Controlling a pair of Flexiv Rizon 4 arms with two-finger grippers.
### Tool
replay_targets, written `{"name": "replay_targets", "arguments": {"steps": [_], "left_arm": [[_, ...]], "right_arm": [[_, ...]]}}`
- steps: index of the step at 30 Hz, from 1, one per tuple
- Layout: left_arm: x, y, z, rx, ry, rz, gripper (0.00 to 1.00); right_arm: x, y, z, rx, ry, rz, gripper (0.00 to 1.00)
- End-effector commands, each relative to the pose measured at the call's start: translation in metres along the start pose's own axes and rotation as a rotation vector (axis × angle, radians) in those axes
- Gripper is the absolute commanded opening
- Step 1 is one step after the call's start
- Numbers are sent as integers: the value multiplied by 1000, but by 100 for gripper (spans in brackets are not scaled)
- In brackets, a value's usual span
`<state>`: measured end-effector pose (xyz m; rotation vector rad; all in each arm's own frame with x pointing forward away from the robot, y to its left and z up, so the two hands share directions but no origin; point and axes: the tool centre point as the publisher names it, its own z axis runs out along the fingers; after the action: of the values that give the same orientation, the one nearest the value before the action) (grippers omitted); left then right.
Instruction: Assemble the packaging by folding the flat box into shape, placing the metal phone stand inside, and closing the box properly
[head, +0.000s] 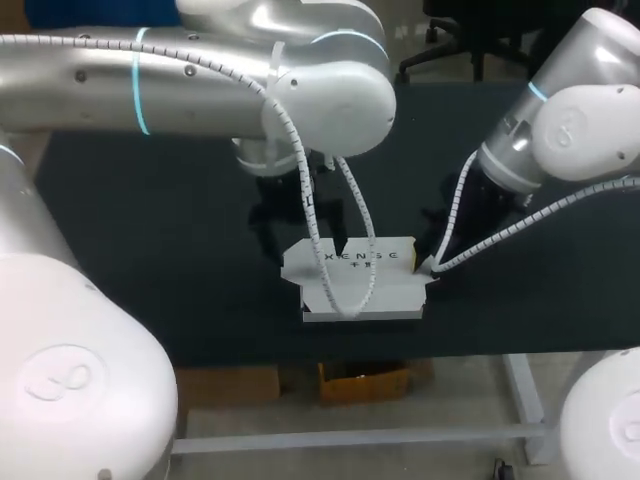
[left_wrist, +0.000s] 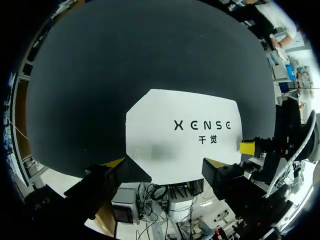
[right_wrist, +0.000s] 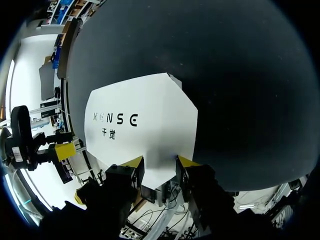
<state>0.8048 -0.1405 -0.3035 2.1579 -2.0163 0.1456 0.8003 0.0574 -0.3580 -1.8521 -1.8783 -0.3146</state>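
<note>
Two claws, left claw (left_wrist: 165, 161) wide, right claw (right_wrist: 160, 160) part shut on partly folded box (head: 400, 285).

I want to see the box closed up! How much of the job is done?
A little so far. The white printed cardboard box stands partly folded at the front edge of the black table, not fully folded into shape. In hand: the left tool is open and empty, the right tool is part shut, gripping the box at its right end. Left: finishing folding it, putting in the metal phone stand, which is not in view, and closing.
</note>
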Motion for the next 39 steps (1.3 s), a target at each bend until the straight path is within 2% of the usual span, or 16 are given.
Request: {"name": "replay_targets", "arguments": {"steps": [1,6,7,8,9,10,12,13,15,23,39], "left_arm": [[12,-12,2,-63,-41,-30,100],[11,-25,6,-70,-37,-51,100],[10,-30,6,-84,-38,-55,91],[8,-32,7,-85,-40,-53,73],[6,-35,8,-97,-43,-62,66],[4,-37,10,-108,-33,-53,67],[-1,-39,13,-116,-22,-59,53],[-4,-38,15,-117,-12,-54,49],[-8,-38,20,-118,-1,-49,53],[-15,-25,36,-110,20,-31,46],[-12,-7,45,-80,14,-28,45]], "right_arm": [[1,-1,1,-8,-2,0,39],[1,-1,1,-12,0,0,38],[2,-1,1,-12,0,0,38],[2,-1,1,-13,0,0,38],[2,-1,1,-13,0,0,38],[2,-1,1,-12,-1,0,38],[2,-1,1,-12,0,1,38],[2,-1,1,-12,0,2,38],[2,-1,1,-12,1,2,38],[1,-2,1,-16,4,5,37],[0,-2,2,-35,11,12,37]]}}
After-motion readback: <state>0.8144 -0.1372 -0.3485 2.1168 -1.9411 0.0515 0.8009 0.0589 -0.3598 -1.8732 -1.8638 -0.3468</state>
